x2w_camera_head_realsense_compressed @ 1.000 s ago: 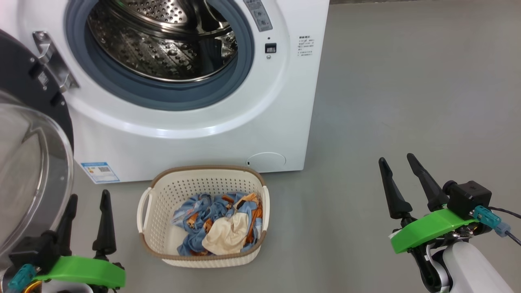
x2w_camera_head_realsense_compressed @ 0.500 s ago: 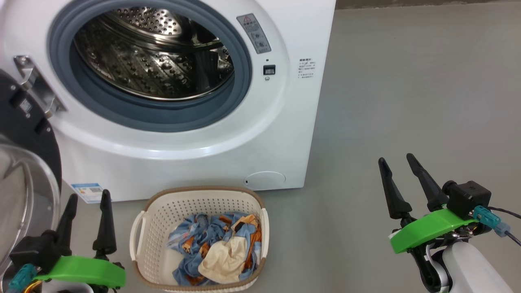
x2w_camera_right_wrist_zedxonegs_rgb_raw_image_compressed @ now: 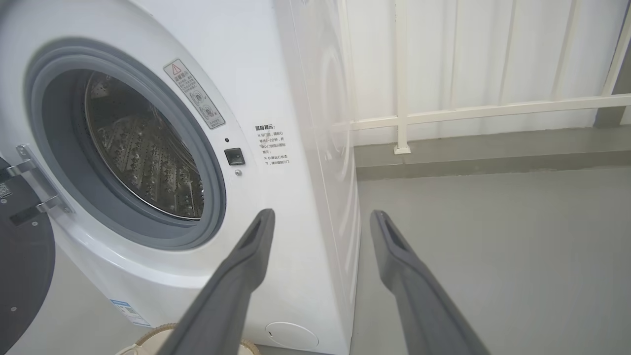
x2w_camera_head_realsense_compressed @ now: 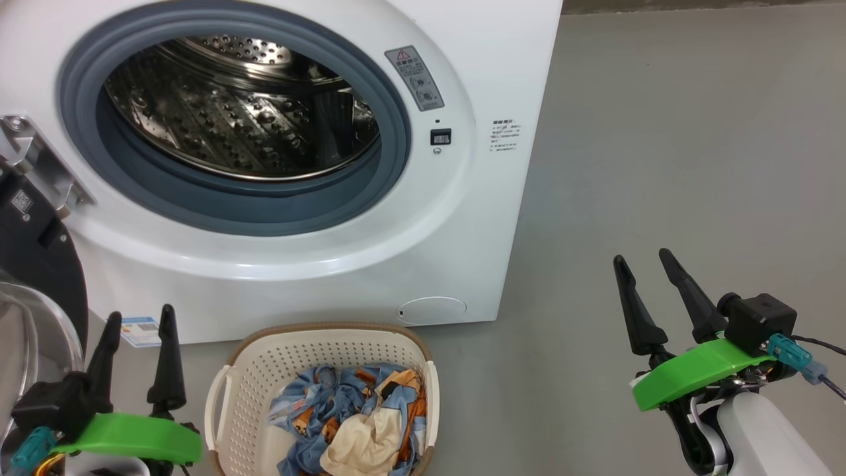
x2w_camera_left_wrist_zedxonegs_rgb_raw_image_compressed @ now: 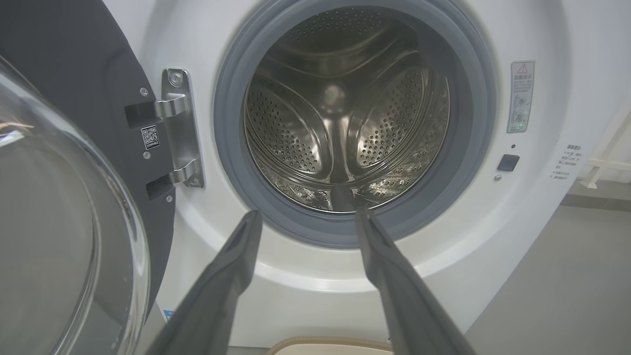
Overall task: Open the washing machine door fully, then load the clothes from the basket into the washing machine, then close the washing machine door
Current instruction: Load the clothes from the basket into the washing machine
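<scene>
At the far left the washing machine door [x2w_camera_head_realsense_compressed: 46,264] is swung wide open. Its black rim hangs on a shiny metal hinge [x2w_camera_head_realsense_compressed: 39,165], and its clear glass bowl [x2w_camera_head_realsense_compressed: 26,357] bulges out toward the room. Just beside the door, low down, is the left end effector [x2w_camera_head_realsense_compressed: 140,314] — its two dark fingers stand wide apart, point up at the machine and hold nothing. Between those fingers peeks a small blue sticker [x2w_camera_head_realsense_compressed: 140,330] on the bottom corner of the washing machine [x2w_camera_head_realsense_compressed: 476,231].

The big white machine stands on the grey floor [x2w_camera_head_realsense_compressed: 661,132] with its round mouth open. A grey-blue rubber ring [x2w_camera_head_realsense_compressed: 264,215] goes around the mouth, and behind it is the shiny steel drum [x2w_camera_head_realsense_compressed: 231,125], dotted with little holes.

In front of the machine, on the floor, sits the cream basket [x2w_camera_head_realsense_compressed: 317,350] with its brown rim. The clothes [x2w_camera_head_realsense_compressed: 330,403] lie inside it — crumpled blue pieces with orange and brown print, and a plain cream piece [x2w_camera_head_realsense_compressed: 360,446] on top. The basket is near the left end effector but not touching it.

On the machine's front, right of the mouth, are a grey warning label [x2w_camera_head_realsense_compressed: 414,78] and a round white flap [x2w_camera_head_realsense_compressed: 433,311] lower down. Well apart to the right, over the floor, is the right end effector [x2w_camera_head_realsense_compressed: 641,256]. Its fingers are spread wide too, and it holds nothing.
</scene>
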You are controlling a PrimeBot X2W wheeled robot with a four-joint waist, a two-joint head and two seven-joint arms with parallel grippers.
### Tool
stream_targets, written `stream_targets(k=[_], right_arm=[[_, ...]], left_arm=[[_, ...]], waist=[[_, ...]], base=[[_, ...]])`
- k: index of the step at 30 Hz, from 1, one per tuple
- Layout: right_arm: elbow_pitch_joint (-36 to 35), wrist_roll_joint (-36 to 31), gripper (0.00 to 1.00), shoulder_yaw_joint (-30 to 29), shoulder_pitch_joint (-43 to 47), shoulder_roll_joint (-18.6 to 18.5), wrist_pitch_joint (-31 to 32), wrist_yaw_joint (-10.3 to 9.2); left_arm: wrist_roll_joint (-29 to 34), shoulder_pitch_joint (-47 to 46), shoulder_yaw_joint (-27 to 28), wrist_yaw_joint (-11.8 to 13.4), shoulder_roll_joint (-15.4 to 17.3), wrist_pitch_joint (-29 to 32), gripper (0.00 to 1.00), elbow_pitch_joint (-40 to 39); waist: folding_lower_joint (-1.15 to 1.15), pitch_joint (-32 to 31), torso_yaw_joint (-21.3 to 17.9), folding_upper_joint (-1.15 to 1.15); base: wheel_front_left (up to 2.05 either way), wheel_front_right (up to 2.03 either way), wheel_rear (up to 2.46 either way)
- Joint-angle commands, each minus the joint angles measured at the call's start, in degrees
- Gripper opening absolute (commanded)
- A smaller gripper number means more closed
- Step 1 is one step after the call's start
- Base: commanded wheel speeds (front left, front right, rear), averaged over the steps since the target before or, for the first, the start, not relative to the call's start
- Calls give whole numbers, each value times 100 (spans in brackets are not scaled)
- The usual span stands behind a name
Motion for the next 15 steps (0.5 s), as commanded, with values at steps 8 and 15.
stream_targets(k=[8,15], right_arm=[[-155,-42,100,79,-179,8,-70,33],[-167,-59,100,69,-198,18,-70,33]], left_arm=[[85,-230,269,-24,128,-61,100,-119],[110,-254,279,-32,128,-61,100,-102]], waist=[[-1,40,11,0],[-1,73,21,0]], base=[[0,0,0],[0,0,0]])
